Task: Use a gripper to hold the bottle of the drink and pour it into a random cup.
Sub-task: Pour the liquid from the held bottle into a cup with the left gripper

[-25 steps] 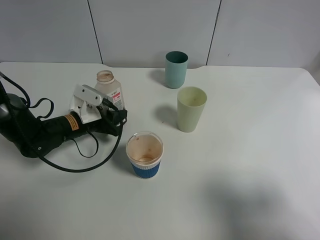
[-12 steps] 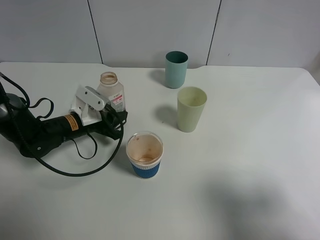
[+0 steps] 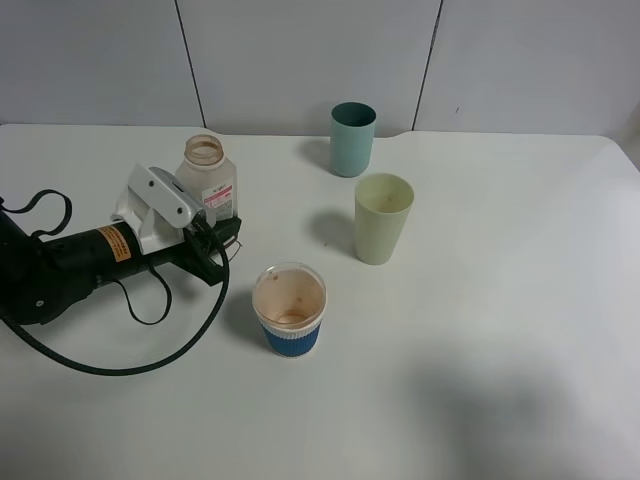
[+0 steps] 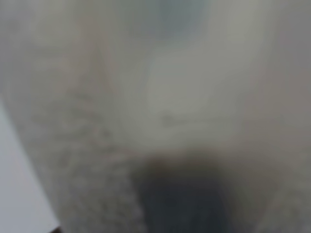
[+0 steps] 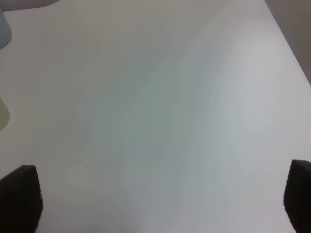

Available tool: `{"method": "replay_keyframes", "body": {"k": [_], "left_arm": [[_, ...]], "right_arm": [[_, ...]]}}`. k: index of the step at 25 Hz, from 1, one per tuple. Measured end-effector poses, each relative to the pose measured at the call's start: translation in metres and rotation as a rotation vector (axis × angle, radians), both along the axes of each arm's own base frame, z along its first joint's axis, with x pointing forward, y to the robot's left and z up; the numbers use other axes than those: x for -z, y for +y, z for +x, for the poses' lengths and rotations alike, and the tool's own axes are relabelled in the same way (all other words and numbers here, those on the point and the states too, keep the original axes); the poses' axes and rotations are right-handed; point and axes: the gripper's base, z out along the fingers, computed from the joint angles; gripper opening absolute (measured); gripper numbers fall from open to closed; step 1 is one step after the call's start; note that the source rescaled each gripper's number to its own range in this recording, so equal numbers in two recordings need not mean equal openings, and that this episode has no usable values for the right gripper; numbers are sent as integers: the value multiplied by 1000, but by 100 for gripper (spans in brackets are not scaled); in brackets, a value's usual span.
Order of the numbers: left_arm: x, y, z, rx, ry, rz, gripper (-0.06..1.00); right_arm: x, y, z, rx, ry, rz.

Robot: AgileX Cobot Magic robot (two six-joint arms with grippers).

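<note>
High view of a white bench (image 3: 500, 330). At 9 o'clock, the left gripper (image 3: 195, 218), low and lying along the bench, jaws pinched on the lower body of the bottle of the drink (image 3: 207, 178). Bottle near upright, long axis close to vertical, uncapped neck on top. Blue-sleeved cup (image 3: 290, 312) at about 5 o'clock from the bottle, near but apart, mouth up. Pale green cup (image 3: 382, 218) at 3 o'clock and teal cup (image 3: 352, 138) at 2 o'clock, both farther. Right gripper (image 5: 160, 199) seen only in its wrist view: jaws spread wide, holding nothing. Left wrist view too blurred to read. Probably a short carry toward 5 o'clock, then a tip over the rim.
</note>
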Motion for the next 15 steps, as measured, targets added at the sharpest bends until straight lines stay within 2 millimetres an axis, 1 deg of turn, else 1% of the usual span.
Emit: {"method": "replay_keyframes", "body": {"k": [6,10,15], "left_arm": [[-16,2,-5,6,-19,23,0],[-19,3,-8,17,15,76,0],[-18,3,-10,38,53,124,0]], "right_arm": [[0,0,0,0,0,0],[0,0,0,0,0,0],[0,0,0,0,0,0]]}}
